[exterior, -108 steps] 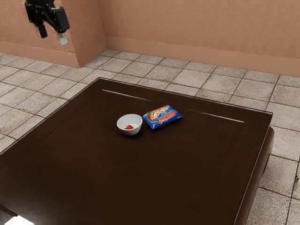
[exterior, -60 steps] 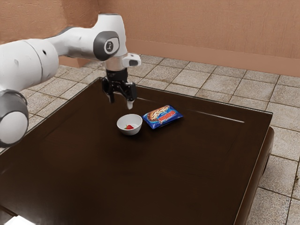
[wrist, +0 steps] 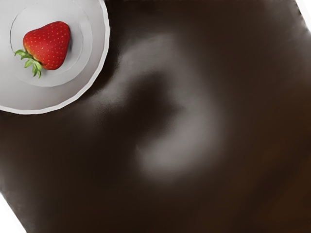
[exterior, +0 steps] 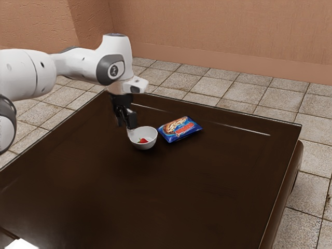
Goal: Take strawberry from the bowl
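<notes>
The black gripper is open, low beside the bowl's left side in the exterior view, with its lighter fingertip close to the rim. Whether that fingertip touches the bowl I cannot tell. Inside the white bowl lies a red strawberry. From the wrist camera, the strawberry rests on the bottom of the bowl, green leaves attached, with nothing holding it.
A blue food packet lies flat just beyond the bowl, toward the exterior view's right. Both rest on the dark glossy table, near its far edge.
From the exterior view's upper left, the gripper has come over the table, then down and slightly left to the bowl's side; my hand seems turned. Bowl, strawberry and packet have stayed put.
</notes>
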Controlling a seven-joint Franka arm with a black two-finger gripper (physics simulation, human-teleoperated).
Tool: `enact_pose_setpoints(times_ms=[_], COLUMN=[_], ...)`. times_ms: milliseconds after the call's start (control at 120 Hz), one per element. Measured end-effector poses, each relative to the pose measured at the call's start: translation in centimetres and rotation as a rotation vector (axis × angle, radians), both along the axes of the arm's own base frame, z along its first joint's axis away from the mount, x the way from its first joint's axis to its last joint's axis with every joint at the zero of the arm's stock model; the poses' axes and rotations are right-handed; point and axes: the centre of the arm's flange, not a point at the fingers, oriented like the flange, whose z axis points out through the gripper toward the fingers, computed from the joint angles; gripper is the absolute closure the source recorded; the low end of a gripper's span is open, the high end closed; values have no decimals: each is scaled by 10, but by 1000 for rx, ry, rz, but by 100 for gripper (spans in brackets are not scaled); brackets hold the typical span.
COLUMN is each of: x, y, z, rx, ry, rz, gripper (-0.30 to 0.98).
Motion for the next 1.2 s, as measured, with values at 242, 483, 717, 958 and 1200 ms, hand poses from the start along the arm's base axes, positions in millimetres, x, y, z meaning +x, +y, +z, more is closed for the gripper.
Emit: enact_pose_setpoints(times_ms=[242, 483, 717, 958, 1200], x=[47, 63, 87, 100, 103], y=[-6, 10, 13, 25, 27], z=[-23, -80, -90, -118, -141], rx=[-5, -42, -35, -41, -55], ry=[-99, -74, -120, -139, -143], rz=[-438, -719, -906, -1017, -1095], gripper=[21, 26, 29, 31, 34])
